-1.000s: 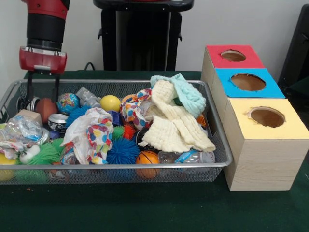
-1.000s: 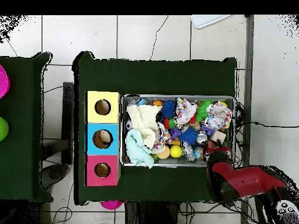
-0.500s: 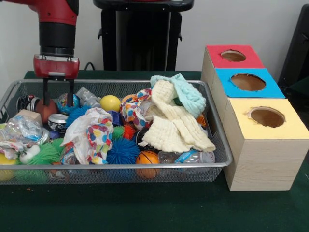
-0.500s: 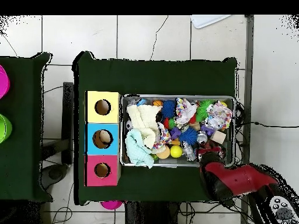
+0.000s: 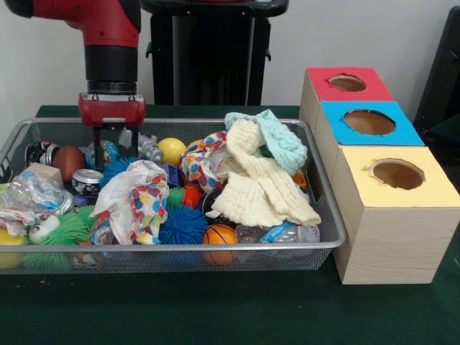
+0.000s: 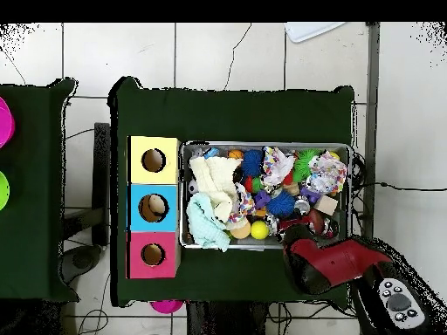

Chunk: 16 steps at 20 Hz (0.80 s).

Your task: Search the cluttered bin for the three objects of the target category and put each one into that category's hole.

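The gripper (image 5: 113, 152) is hanging over the far-left part of the wire bin (image 5: 327, 215), fingers (image 5: 97, 147) spread apart and gripping nothing. Behind the left one the globe ball (image 5: 108, 152) is sitting. A yellow ball (image 5: 171, 150) is lying at their 3 o'clock, a brown ball (image 5: 68, 159) at 9 o'clock.

— How many wooden boxes with a round hole stand beside the wire mesh bin (image 5: 327, 237)?
— Three: one red-topped (image 5: 343, 92), one blue-topped (image 5: 363, 133), one yellow-topped (image 5: 402, 215).
— And cloths in that bin?
— Two: cream (image 5: 255, 183) and mint (image 5: 282, 140).
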Available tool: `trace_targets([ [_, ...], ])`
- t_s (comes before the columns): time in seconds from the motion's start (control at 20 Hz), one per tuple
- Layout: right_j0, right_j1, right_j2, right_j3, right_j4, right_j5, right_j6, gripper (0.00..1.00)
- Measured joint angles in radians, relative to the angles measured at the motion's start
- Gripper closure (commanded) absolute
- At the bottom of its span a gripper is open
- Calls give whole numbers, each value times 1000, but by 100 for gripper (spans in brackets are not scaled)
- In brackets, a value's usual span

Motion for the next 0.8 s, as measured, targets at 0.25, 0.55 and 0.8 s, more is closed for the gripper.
trace_targets([
  [0.25,72,23,-59,-38,0,-40,0,0],
  [0.55,138,58,-146,-81,2,-66,0,0],
  [0.8,268,123,-308,-146,59,-111,0,0],
])
